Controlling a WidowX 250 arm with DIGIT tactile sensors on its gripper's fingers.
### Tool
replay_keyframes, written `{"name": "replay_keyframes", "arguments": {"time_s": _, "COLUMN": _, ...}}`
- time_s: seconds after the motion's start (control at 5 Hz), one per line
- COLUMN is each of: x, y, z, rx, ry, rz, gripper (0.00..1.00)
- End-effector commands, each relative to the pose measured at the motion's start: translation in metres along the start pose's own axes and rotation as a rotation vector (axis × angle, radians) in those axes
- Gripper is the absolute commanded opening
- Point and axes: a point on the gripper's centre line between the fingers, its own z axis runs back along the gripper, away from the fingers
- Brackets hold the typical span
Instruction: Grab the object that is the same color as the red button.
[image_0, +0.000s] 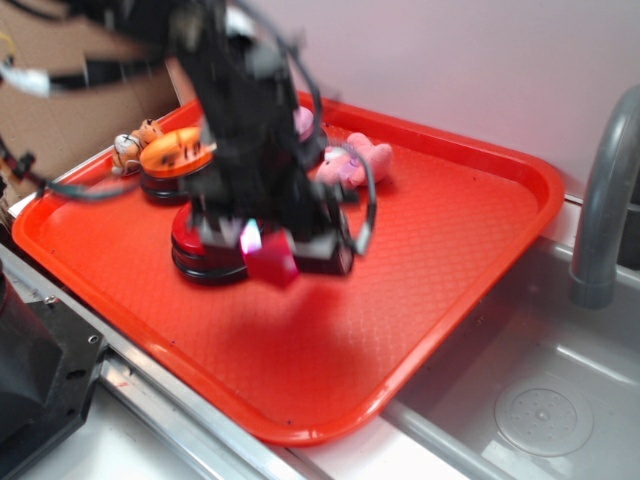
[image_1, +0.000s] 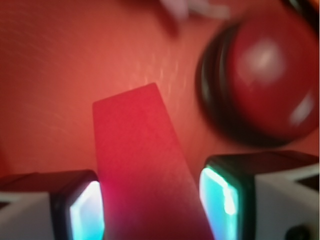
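The small red block (image_0: 272, 264) sits between the fingers of my gripper (image_0: 278, 250), held a little above the red tray (image_0: 470, 230). In the wrist view the block (image_1: 142, 160) fills the gap between the two lit pads, and my gripper (image_1: 150, 210) is shut on it. The red button (image_0: 200, 255), a red dome on a black base, stands just left of and behind the gripper, partly hidden by it. In the wrist view the red button (image_1: 267, 75) lies ahead to the right. The exterior view is blurred by motion.
An orange-domed button (image_0: 178, 152) and a small tiger toy (image_0: 128, 148) stand at the tray's back left. A pink plush (image_0: 358, 160) lies behind the arm. A metal sink (image_0: 540, 400) with a grey faucet (image_0: 605, 200) is to the right.
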Motion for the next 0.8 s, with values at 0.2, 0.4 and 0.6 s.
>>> {"name": "replay_keyframes", "arguments": {"time_s": 0.2, "x": 0.072, "y": 0.027, "z": 0.115, "rx": -0.061, "ry": -0.064, "rz": -0.222, "gripper": 0.0}}
{"name": "replay_keyframes", "arguments": {"time_s": 0.4, "x": 0.083, "y": 0.034, "z": 0.125, "rx": -0.068, "ry": -0.116, "rz": -0.173, "gripper": 0.0}}
{"name": "replay_keyframes", "arguments": {"time_s": 0.6, "x": 0.087, "y": 0.043, "z": 0.123, "rx": -0.052, "ry": -0.099, "rz": -0.143, "gripper": 0.0}}
